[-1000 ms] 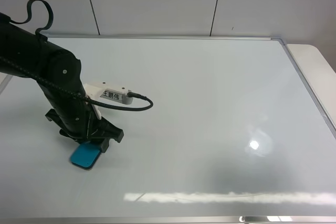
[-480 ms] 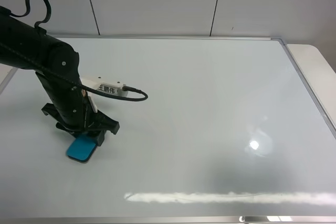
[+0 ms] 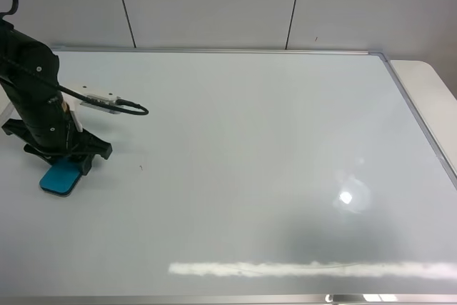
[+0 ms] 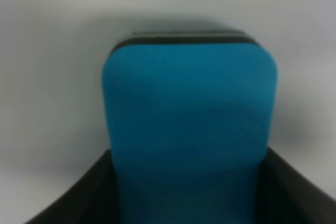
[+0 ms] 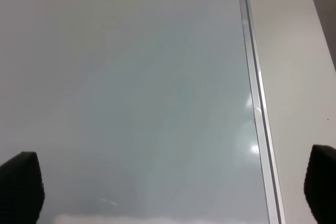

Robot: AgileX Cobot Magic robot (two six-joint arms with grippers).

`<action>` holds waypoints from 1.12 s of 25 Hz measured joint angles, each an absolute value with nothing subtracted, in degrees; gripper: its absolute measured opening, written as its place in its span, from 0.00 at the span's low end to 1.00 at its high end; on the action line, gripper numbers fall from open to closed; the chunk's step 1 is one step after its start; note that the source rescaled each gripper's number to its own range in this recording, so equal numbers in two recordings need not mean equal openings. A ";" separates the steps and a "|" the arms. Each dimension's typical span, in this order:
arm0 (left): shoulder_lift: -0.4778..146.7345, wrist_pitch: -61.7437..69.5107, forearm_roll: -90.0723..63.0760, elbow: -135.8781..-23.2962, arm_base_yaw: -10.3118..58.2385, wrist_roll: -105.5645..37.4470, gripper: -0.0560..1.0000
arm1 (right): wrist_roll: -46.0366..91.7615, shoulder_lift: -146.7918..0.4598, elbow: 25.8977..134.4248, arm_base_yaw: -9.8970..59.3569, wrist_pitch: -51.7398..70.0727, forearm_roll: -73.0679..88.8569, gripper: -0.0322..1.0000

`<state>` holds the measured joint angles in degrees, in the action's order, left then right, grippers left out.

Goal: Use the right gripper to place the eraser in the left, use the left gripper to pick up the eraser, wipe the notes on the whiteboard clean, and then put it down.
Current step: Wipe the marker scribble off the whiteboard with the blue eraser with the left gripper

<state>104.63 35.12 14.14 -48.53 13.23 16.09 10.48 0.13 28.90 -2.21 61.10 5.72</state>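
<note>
Turquoise eraser (image 3: 58,178) sits clamped in the left claw (image 3: 68,164), arm (image 3: 32,87) angled down onto the whiteboard (image 3: 271,141); right claw (image 5: 169,187) spread wide.

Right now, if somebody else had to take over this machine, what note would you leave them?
Left gripper: shut on the eraser, low at the whiteboard's far left.
Right gripper: open, empty, over the board's right edge.
Done: handover and pickup; no red notes show, only a tiny speck.
Left: check that speck, set the eraser down, release.
</note>
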 joint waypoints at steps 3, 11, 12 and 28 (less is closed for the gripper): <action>104.49 35.06 14.26 -48.53 12.34 16.09 0.09 | 10.48 0.13 28.90 -2.21 61.10 5.72 1.00; 105.15 35.72 8.55 -50.78 17.15 16.27 0.09 | 10.48 0.13 28.90 -2.21 61.10 5.72 1.00; 105.43 36.38 7.42 -51.62 18.42 16.27 0.09 | 10.48 0.13 28.90 -2.21 61.10 5.72 1.00; 110.19 43.50 0.00 -61.63 31.84 17.00 0.09 | 10.48 0.13 28.90 -2.21 61.10 5.72 1.00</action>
